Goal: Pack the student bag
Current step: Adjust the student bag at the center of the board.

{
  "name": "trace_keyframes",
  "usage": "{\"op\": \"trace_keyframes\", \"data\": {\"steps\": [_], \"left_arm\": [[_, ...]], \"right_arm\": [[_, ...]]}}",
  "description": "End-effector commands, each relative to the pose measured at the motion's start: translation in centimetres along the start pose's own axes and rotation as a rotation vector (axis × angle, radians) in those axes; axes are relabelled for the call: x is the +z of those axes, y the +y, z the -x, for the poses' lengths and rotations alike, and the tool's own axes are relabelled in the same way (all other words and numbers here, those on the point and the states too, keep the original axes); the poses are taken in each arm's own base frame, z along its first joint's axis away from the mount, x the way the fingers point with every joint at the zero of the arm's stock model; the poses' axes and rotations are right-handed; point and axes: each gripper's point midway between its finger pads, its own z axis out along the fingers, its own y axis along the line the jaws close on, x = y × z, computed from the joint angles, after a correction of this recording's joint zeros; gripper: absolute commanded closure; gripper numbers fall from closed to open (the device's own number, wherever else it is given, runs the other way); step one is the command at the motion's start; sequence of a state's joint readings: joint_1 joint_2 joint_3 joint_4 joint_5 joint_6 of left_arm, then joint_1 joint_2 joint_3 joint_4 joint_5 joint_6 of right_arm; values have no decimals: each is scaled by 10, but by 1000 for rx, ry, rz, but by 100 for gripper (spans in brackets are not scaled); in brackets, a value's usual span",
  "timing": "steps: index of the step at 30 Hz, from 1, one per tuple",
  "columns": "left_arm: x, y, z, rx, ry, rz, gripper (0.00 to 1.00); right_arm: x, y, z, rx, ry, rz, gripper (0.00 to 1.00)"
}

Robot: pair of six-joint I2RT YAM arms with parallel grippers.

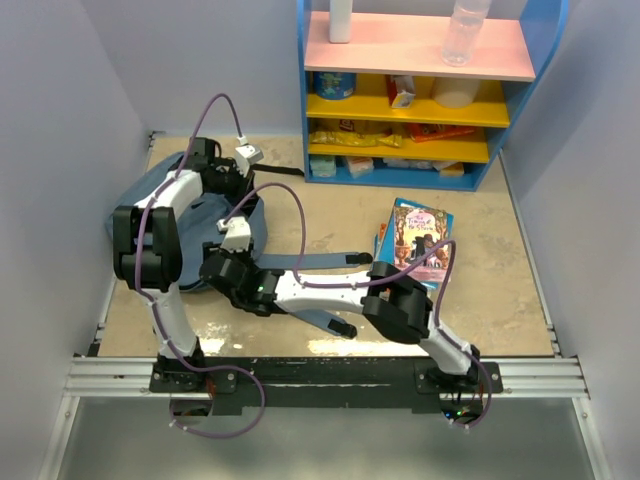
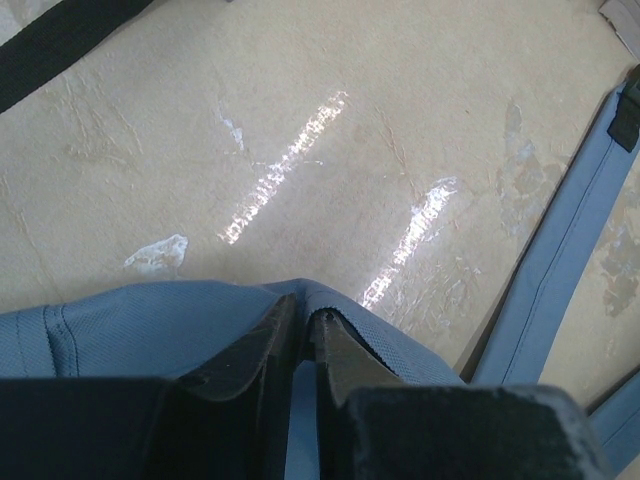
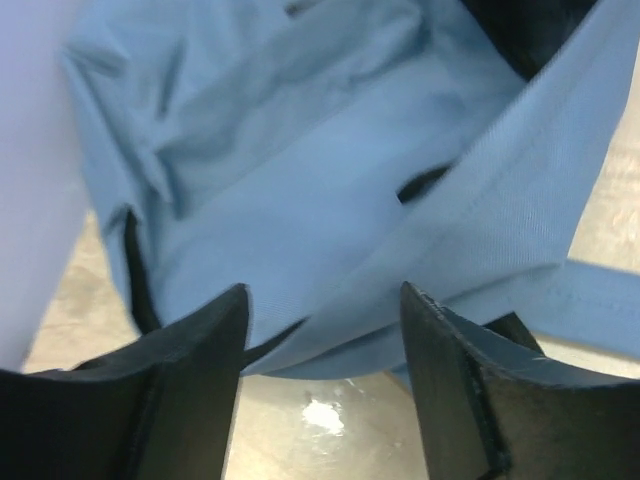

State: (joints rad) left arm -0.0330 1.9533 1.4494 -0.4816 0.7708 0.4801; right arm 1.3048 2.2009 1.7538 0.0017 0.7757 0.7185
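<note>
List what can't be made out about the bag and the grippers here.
- Top view: both arms cover most of the student bag; its opening is hidden.
- Left wrist: the left gripper pinches the bag's edge; the framing cuts off which part.
- Right wrist: folds ahead of the open right gripper hide any contents.

Grey-blue student bag [image 3: 330,170], mottled beige table [image 1: 330,215], colourful book [image 1: 420,240], blue, pink and yellow shelf [image 1: 400,45]

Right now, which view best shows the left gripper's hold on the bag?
Left wrist: the left gripper pinches a fold of the student bag up close. Top external shows only the arm over the bag; right wrist shows bag fabric, not that gripper.
</note>
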Motion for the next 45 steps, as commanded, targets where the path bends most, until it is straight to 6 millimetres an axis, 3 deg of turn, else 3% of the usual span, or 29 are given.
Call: {"op": "trace_keyframes", "data": {"steps": [1, 4, 7, 9, 10, 11, 12, 14, 18, 20, 23, 25, 32, 34, 35, 36, 39, 43, 45], "left_arm": [[-7, -2, 26, 43, -61, -11, 82], [-7, -1, 30, 43, -66, -11, 82], [-8, -1, 32, 46, -70, -10, 82], [-8, -1, 33, 50, -73, -5, 82], [-8, 0, 33, 50, -73, -5, 82], [-7, 0, 33, 51, -74, -3, 82], [-7, 0, 34, 50, -74, -4, 82], [-6, 0, 35, 46, -78, -7, 82], [-3, -5, 36, 47, -74, -23, 82], [-1, -10, 36, 52, -68, -36, 82], [1, -15, 34, 64, -62, -55, 83], [4, -18, 29, 72, -50, -76, 83], [8, -25, 3, 91, 23, -119, 75], [8, -28, 6, 91, 13, -130, 73], [8, -29, 10, 101, 2, -130, 71], [9, -30, 12, 97, -3, -130, 70], [10, -34, 22, 117, -30, -116, 67], [13, -39, 27, 143, -40, -102, 64], [14, -39, 29, 148, -48, -98, 63]], "right_arm": [[12, -21, -12, 59, 19, -100, 39], [12, -31, -27, 71, 48, -112, 52], [8, -53, -21, 59, 42, -174, 77], [2, -85, -6, 74, 24, -242, 100], [0, -98, -2, 81, 21, -261, 100], [-1, -121, -11, 71, 38, -291, 100], [-3, -135, 12, 105, 12, -307, 100], [-2, -167, 23, 108, -9, -355, 100], [-13, -205, 69, 86, -81, -424, 100], [-15, -226, 77, 69, -83, -465, 100], [-22, -238, 80, 39, -69, -474, 100], [-26, -238, 73, 29, -36, -453, 100], [-46, -237, 11, -26, 141, -355, 100], [-49, -236, 10, -21, 159, -354, 86], [-51, -240, 15, -28, 152, -373, 77], [-53, -239, 24, -27, 140, -371, 57], [-55, -236, 57, 4, 89, -373, 36], [-61, -214, 100, 72, 32, -322, 38], [-60, -196, 113, 109, 20, -257, 39]]}}
